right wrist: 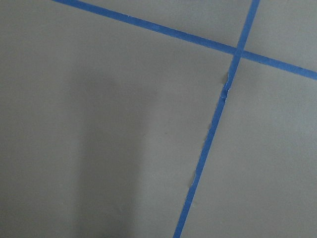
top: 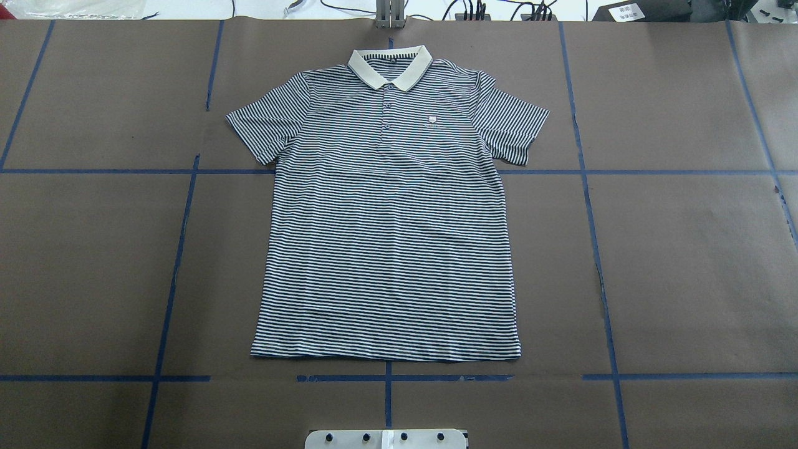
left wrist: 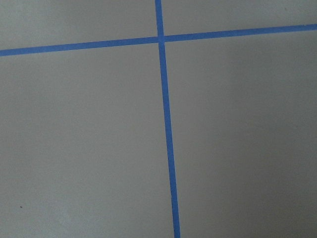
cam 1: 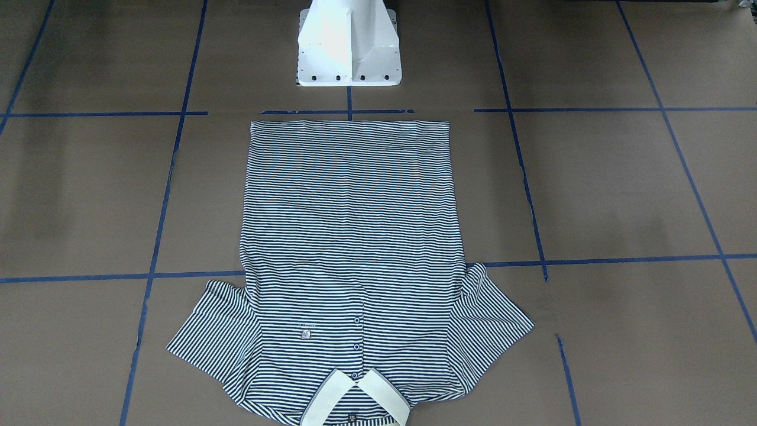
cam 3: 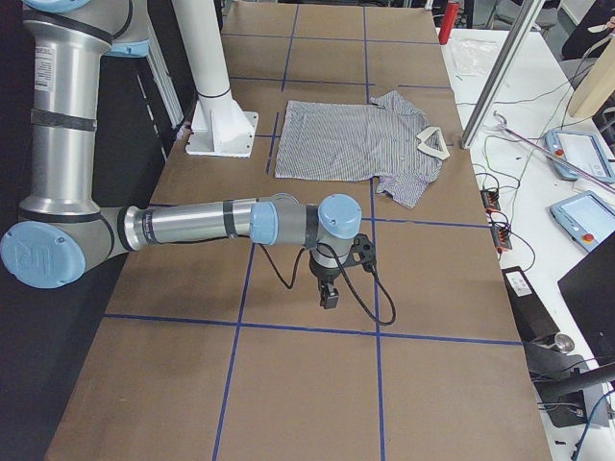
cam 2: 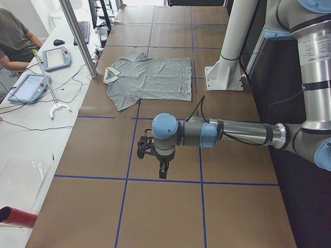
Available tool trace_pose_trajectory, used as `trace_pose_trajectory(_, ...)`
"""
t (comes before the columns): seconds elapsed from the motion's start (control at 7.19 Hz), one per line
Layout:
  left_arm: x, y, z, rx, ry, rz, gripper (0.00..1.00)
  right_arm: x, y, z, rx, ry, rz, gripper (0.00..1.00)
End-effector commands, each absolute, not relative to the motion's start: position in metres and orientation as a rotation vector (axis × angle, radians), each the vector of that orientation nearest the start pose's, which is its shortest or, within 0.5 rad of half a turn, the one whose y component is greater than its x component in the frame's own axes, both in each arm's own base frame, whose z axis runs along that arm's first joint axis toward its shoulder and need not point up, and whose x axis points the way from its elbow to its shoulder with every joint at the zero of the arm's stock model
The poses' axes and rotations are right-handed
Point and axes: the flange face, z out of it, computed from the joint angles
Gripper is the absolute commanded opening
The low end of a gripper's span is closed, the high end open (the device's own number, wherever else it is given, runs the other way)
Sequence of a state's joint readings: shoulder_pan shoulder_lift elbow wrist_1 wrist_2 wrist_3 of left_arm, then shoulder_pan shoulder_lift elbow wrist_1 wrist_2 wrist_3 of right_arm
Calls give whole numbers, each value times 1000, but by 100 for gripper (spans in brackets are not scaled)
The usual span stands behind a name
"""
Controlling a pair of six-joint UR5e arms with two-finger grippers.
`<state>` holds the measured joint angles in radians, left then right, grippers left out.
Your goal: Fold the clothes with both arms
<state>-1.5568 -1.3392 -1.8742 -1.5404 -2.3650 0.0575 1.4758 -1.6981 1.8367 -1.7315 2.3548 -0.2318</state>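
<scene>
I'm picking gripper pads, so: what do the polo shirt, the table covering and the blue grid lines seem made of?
Polo shirt: soft knit fabric, perhaps cotton, matte; it lies limp with slight ripples.
Table covering: probably brown paper, matte.
Blue grid lines: likely adhesive tape, edges ragged in places.

Even, bright light, glare bleaching the white pedestal (cam 1: 349,41), faint soft shadows.

No word or number reads clearly to me. The chest logo (cam 1: 306,333) on the polo shirt (top: 386,237) is too small, and so is the dark tag (cam 1: 353,417) inside its collar (top: 390,67). The pale emblem on the blue joint cap (cam 3: 38,254) of my right arm (cam 3: 192,224) is just a blur.
</scene>
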Motion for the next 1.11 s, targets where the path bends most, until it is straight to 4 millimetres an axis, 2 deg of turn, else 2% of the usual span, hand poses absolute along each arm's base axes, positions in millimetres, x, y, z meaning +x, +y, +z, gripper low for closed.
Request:
trace_pose_trajectory(0.0, -57, -397, 616, 55, 783, 87, 100, 22, -437, 600, 41, -786, -303, 100)
trace_pose_trajectory(0.56, -55, -398, 614, 59, 785, 92, 100, 18, -439, 595, 67, -809, -318, 100)
trace_pose_trajectory(0.7, -54, -398, 611, 65, 798, 96, 100, -2, -446, 589, 77, -808, -362, 100)
trace_pose_trajectory(0.83, -54, -402, 605, 114, 795, 117, 100, -21, -469, 565, 83, -815, -336, 100)
trace_pose_trajectory(0.97, -54, -403, 603, 139, 796, 127, 100, -52, -498, 534, 70, -835, -272, 100)
